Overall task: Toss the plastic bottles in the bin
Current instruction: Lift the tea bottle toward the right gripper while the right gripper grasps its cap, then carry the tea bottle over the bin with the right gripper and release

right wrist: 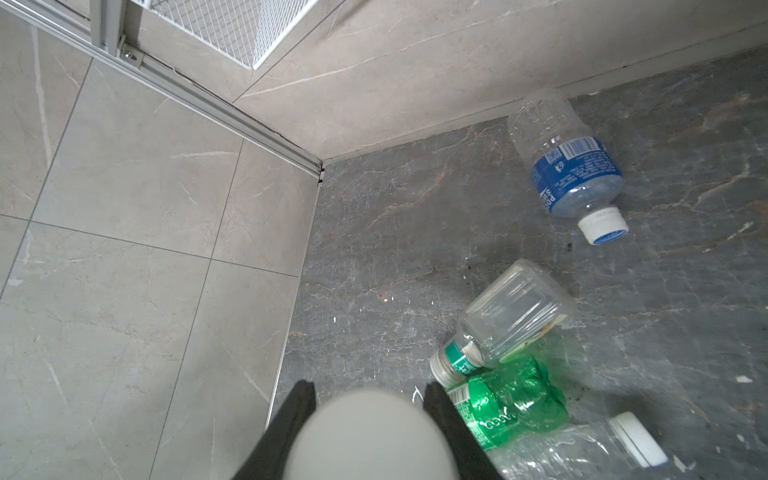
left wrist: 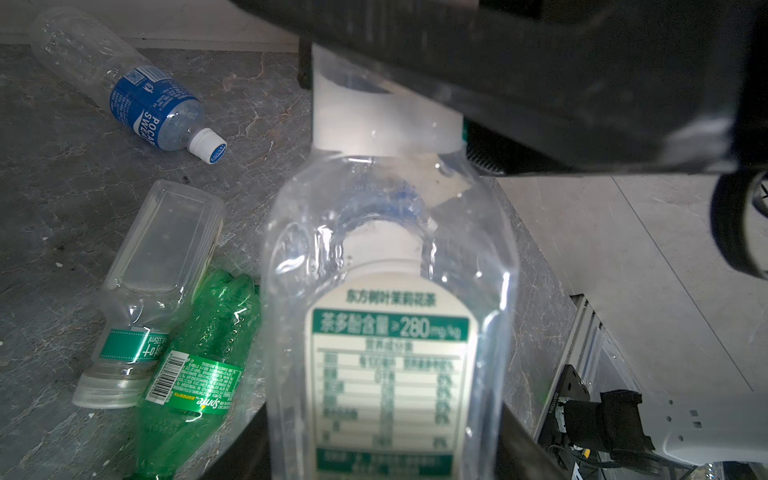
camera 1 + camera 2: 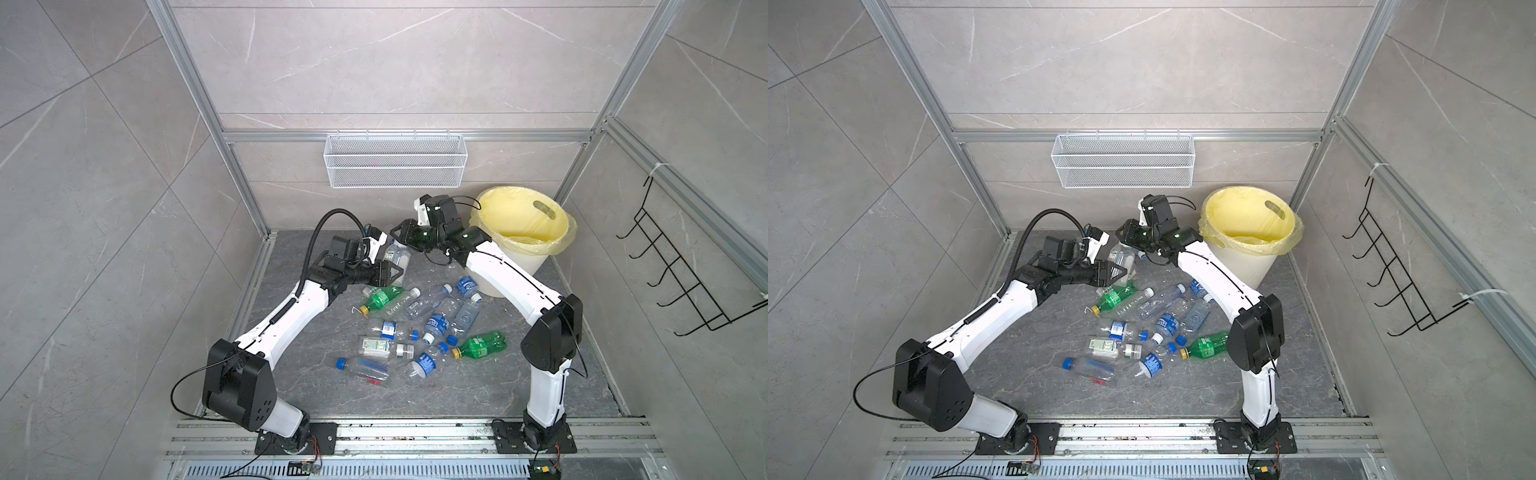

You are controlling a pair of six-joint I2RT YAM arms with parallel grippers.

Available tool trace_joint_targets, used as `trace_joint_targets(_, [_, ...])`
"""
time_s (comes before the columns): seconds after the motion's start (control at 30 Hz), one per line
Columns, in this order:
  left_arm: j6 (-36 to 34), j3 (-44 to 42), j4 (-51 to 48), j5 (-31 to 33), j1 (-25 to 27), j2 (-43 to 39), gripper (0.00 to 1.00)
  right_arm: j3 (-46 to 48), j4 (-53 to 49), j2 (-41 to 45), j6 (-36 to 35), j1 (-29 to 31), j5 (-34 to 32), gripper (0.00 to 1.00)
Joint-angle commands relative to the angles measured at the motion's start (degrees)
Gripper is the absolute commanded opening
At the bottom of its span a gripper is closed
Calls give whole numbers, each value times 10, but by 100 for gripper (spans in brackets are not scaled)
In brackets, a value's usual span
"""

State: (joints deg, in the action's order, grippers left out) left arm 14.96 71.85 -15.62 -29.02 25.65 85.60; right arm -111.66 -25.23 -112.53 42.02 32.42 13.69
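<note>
With nothing seen in the bin (image 3: 519,262), one clear tea bottle (image 2: 386,291) is held nearby, clamped by the left gripper (image 2: 380,415), its white cap (image 1: 365,432) apparently pinched by the right gripper (image 1: 370,390), while a dozen-odd plastic bottles (image 3: 436,324) are left on the floor (image 3: 316,386).

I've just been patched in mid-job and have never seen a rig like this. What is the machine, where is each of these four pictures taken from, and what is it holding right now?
The machine is two white-and-black robot arms bolted to a rail, and each arm ends in a two-fingered claw. Two pictures look down on the whole stall from above and are nearly the same view. The other two come from cameras on the arms' wrists, looking along the claws.

On the dark floor lie about a dozen loose bottles. Most are clear, several have blue labels, and two are green. The yellow-lined bin stands on the right by the back wall.

The left claw grips a clear bottle by its body. The right claw appears to pinch the white cap of the same bottle.
</note>
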Motion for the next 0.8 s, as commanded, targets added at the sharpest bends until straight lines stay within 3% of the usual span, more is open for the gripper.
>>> trace_joint_targets(0.0, [-7, 7, 16, -3, 0, -15, 60, 7, -20, 14, -14, -3, -18, 28])
trace_joint_targets(0.1, [-6, 7, 17, 5, 0, -16, 72, 9, -29, 27, -26, -2, -36, 20])
trace_joint_targets(0.2, [-6, 14, 16, 21, 3, -18, 98, 2, -45, 40, -47, -8, -56, 19])
trace_joint_targets(0.23, [-9, 18, 15, 30, 7, -19, 100, -1, -53, 44, -55, -11, -63, 18])
trace_joint_targets(0.57, [-81, 111, -48, 117, 80, -6, 100, -19, -99, 135, -119, -100, -142, 17])
trace_joint_targets(0.77, [-107, 190, -52, 143, 121, 34, 100, -65, -120, 211, -190, -149, -252, 15])
